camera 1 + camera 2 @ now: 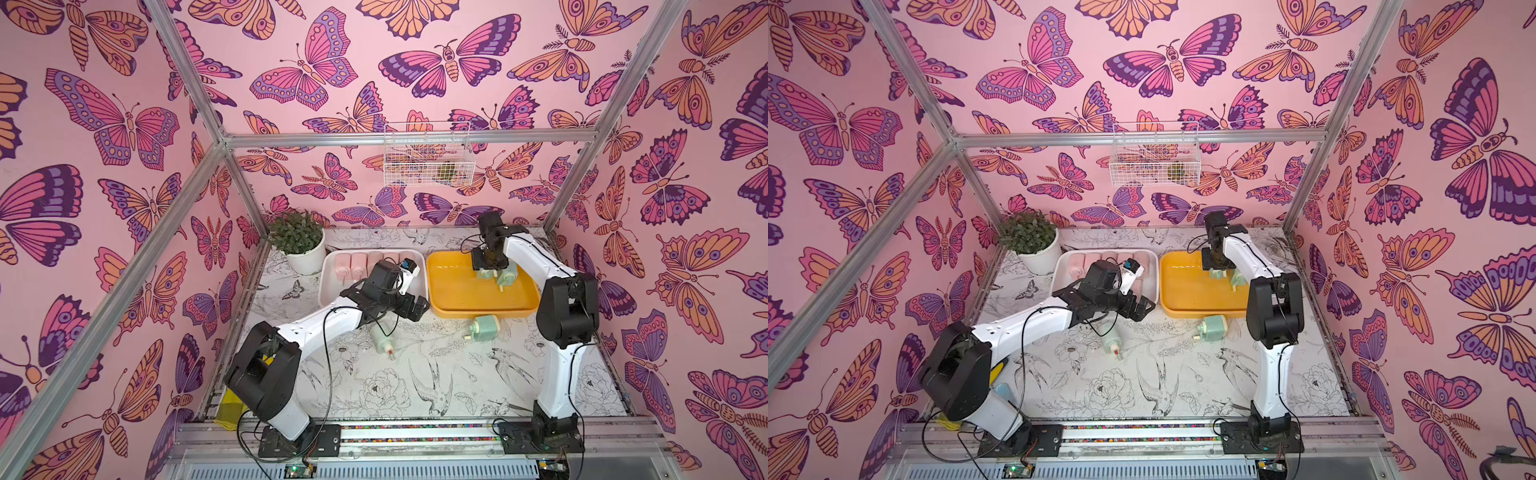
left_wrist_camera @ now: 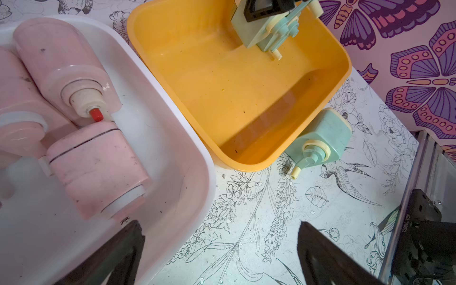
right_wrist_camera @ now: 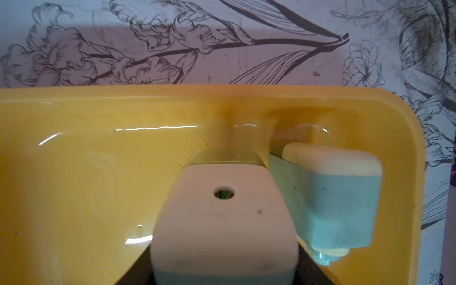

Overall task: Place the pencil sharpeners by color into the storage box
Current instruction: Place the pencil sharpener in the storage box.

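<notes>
reaching into yellow bin [image 1: 457, 295], right arm [image 1: 530, 255] jaws clamp mint sharpener [image 3: 223, 222]; left arm [image 1: 324, 322] bent low, jaws wide, empty.

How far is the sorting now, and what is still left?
Done: pink sharpeners lie in the white tray, one green sharpener in the yellow tray. In hand: the right gripper holds a second green sharpener inside that tray. Left: two green sharpeners on the table; the left gripper is open, empty.

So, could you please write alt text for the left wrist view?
A white tray holds pale pink sharpeners beside a yellow tray, where the right gripper holds a mint sharpener. A second mint sharpener lies on the table just outside the yellow tray; the left gripper is open and empty.
</notes>
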Controlling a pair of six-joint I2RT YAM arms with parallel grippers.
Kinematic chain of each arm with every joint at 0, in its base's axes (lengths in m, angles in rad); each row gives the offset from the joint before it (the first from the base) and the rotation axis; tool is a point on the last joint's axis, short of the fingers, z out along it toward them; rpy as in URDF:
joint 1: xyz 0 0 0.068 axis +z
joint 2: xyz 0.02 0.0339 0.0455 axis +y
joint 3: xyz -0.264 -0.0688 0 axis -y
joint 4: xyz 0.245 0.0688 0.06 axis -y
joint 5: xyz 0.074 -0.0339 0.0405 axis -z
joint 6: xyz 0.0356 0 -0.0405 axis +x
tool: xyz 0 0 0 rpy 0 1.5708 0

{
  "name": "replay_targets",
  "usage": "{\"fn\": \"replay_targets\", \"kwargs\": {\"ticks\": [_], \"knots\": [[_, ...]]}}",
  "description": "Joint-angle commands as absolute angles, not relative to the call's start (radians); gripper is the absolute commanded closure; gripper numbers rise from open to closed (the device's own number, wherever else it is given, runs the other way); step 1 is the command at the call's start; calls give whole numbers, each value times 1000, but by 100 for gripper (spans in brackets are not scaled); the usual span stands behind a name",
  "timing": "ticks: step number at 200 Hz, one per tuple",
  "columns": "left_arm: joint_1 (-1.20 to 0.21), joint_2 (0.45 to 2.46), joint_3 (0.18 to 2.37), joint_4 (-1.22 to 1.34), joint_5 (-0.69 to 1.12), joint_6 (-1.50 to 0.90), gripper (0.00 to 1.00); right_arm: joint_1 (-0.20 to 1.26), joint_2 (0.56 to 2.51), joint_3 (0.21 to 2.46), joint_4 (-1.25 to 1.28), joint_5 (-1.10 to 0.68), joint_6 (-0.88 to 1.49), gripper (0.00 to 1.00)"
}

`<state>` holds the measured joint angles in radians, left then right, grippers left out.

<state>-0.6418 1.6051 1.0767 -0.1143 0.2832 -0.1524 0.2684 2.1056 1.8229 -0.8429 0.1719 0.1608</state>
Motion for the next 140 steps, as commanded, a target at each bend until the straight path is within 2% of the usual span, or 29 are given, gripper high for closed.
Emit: {"fn": "replay_targets", "kwargs": {"ticks": [1,29,101,140], "knots": [[-644,1620,1098,-146,275,-134,0,269,2138,1897,-915,205,193,89],[-645,1628,1108,-151,281,-140,0,266,2211,1989,-985,246,211,75],[-644,1609,1109,-161,270,-138,0,266,2266,2058,-1011,261,209,68],[-645,1613,1107,-161,259,-141,0,265,2287,2063,-1020,267,203,68]]}}
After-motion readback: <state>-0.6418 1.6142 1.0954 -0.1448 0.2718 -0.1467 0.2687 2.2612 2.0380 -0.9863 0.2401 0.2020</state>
